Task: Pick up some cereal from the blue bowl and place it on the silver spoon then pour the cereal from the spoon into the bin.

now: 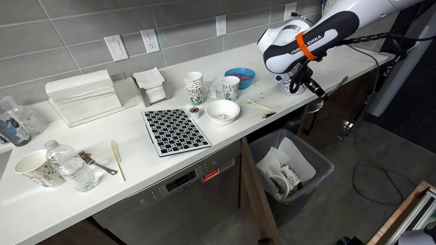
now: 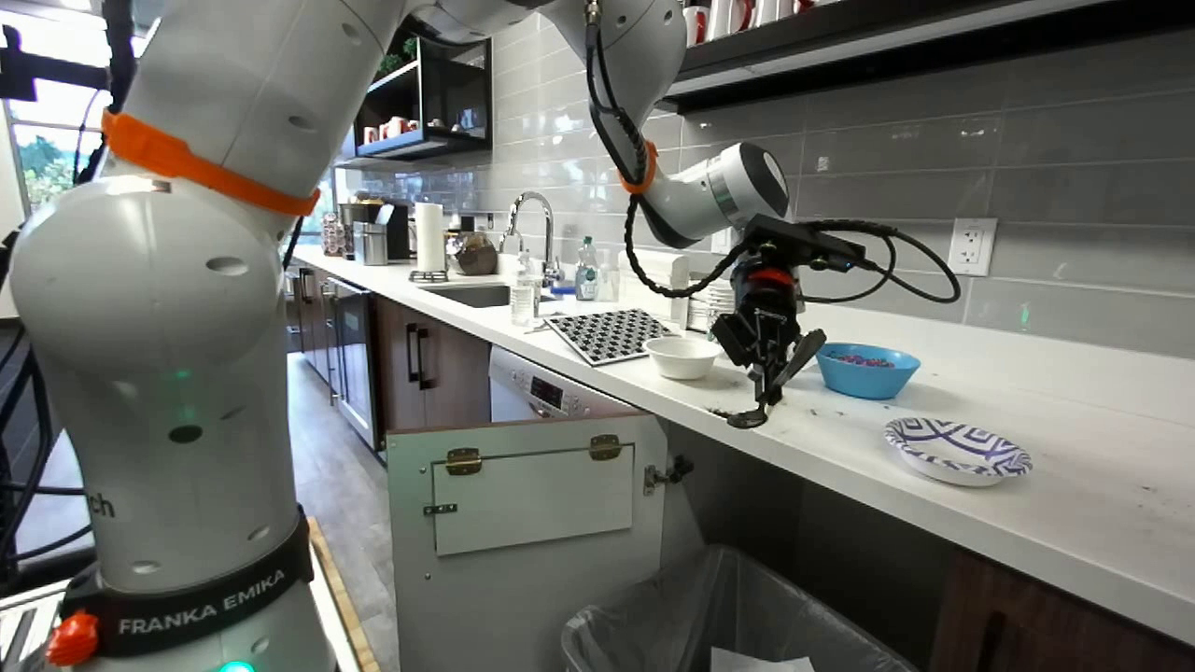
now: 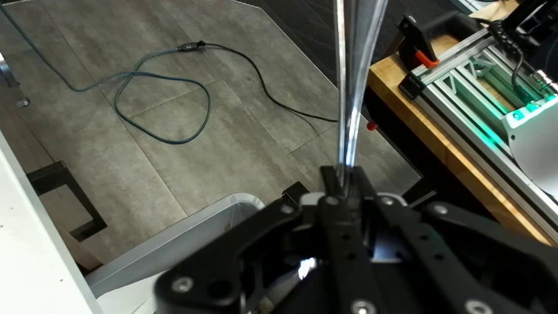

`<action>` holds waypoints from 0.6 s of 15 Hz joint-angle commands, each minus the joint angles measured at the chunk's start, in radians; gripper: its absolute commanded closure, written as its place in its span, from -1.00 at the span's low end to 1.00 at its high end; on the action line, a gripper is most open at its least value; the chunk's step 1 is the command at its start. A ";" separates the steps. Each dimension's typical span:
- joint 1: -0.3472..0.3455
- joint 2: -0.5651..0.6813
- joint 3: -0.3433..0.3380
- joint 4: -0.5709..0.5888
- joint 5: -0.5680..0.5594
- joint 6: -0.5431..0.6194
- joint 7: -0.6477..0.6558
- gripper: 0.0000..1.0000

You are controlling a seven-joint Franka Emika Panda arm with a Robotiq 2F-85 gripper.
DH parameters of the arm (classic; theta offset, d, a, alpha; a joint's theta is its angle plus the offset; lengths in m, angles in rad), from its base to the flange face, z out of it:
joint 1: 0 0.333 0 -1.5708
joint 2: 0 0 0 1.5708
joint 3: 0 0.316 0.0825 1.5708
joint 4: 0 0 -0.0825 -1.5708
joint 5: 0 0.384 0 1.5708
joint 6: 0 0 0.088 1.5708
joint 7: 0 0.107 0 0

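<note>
My gripper [image 1: 322,96] is shut on the silver spoon [image 1: 315,108]. It holds the spoon tilted, bowl end low and handle up, in front of the counter edge. The gripper [image 2: 767,392] and spoon [image 2: 747,419] also show in an exterior view. In the wrist view the spoon handle [image 3: 348,139] rises from between the fingertips [image 3: 346,176]. I cannot make out any cereal on the spoon. The blue bowl [image 1: 250,82] holds reddish cereal on the counter; it also shows here [image 2: 868,381]. The bin [image 1: 326,167] stands below, lined and holding trash; its rim shows in the wrist view [image 3: 174,231].
An open cabinet door [image 2: 532,504] stands beside the bin. A white bowl [image 1: 213,117], paper cups [image 1: 231,90], a pale stick [image 1: 259,105], dark crumbs [image 1: 269,115] and a checkered board [image 1: 160,151] lie on the counter. A patterned white bowl [image 2: 962,476] sits near its edge.
</note>
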 commanded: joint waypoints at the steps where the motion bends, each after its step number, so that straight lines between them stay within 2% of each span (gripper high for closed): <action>1: 0.016 0.048 0.013 0.072 -0.014 -0.079 -0.008 0.95; 6: 0.039 0.085 0.032 0.131 -0.022 -0.150 -0.007 0.95; 9: 0.043 0.094 0.039 0.145 -0.014 -0.151 0.004 0.95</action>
